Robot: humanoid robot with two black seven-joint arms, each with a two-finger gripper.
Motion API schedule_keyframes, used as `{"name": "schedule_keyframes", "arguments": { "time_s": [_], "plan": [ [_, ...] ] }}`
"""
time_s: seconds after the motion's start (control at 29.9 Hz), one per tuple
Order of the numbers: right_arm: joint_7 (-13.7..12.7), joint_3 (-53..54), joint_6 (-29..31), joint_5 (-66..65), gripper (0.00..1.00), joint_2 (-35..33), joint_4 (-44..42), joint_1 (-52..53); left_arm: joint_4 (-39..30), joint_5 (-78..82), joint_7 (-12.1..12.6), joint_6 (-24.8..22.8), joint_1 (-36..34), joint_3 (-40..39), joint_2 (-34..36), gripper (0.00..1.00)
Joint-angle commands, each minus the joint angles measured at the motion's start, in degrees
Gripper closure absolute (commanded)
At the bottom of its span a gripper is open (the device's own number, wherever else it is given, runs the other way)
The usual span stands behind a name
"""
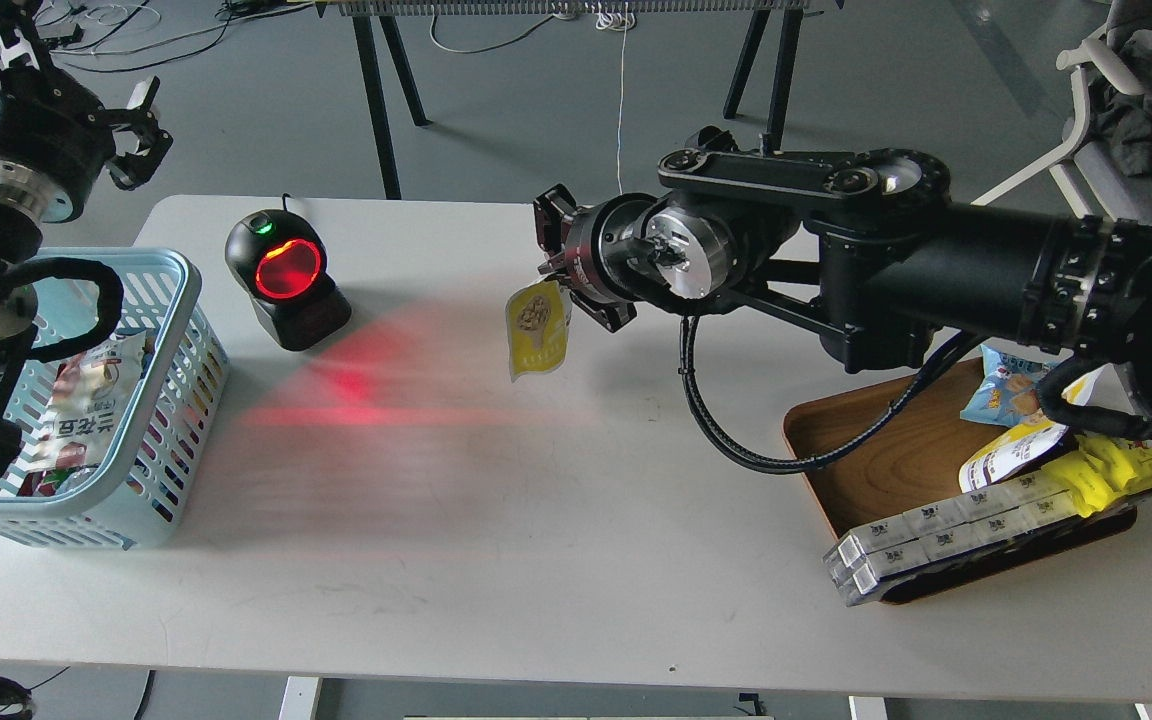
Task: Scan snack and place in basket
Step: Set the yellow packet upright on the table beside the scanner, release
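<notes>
The snack (538, 327), a yellow and white pouch with a round food picture, hangs from my right gripper (551, 270), which is shut on its top edge. It hangs above the middle of the table, to the right of the black scanner (284, 278), whose window glows red and throws red light across the table. The light blue basket (151, 420) stands at the left table edge with several packets inside. My left gripper (141, 135) is raised above the basket's far corner, fingers apart, empty.
A brown wooden tray (876, 450) at the right holds a light blue snack bag (1006, 392), another pouch, a bright yellow packet (1126, 462) and long white boxes (936, 540). My right arm stretches over the tray's far side. The white table (536, 540) spreads between basket and tray.
</notes>
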Motion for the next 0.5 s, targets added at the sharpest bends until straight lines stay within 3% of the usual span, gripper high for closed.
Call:
{"name": "schedule_keyframes", "arguments": {
  "time_s": [0.0,0.1,0.17,0.2,0.3,0.33,0.4,0.47],
  "plan": [
    [0.0,0.2,0.3,-0.1,0.99,0.6,-0.6,-1.1,0.1,-0.2,-0.5,-0.1,-0.1,-0.2,0.0,0.00],
    [0.0,0.2,0.4,-0.2,0.95,0.9,-0.8,-1.3,0.1,-0.2,-0.6,-0.4,-0.1,-0.3,-0.1,0.00],
    [0.0,0.2,0.4,-0.2,0.85,1.1,-1.0,-1.7,0.2,-0.3,-0.6,-0.4,-0.1,-0.3,-0.1,0.00],
    [0.0,0.2,0.4,-0.2,0.76,1.1,-1.1,-1.7,0.2,-0.3,-0.7,-0.3,-0.1,-0.3,-0.1,0.00],
    [0.0,0.8,0.5,-0.3,0.27,1.1,-1.6,-1.5,1.0,-0.4,-0.7,0.0,-0.4,-0.3,-0.3,0.00],
    [0.0,1.6,0.5,-0.3,0.17,1.1,-1.6,-1.3,1.2,-0.4,-0.7,-0.1,-0.4,-0.2,-0.3,0.00],
    [0.0,3.4,0.5,-0.3,0.07,1.1,-1.6,-1.0,1.3,-0.3,-1.0,-0.3,-0.3,-0.1,-0.4,0.00],
    [0.0,4.5,0.6,-0.3,0.06,0.3,-1.6,-0.7,1.4,-0.4,-1.9,-0.3,-0.3,-0.1,-0.2,0.00]
  ]
}}
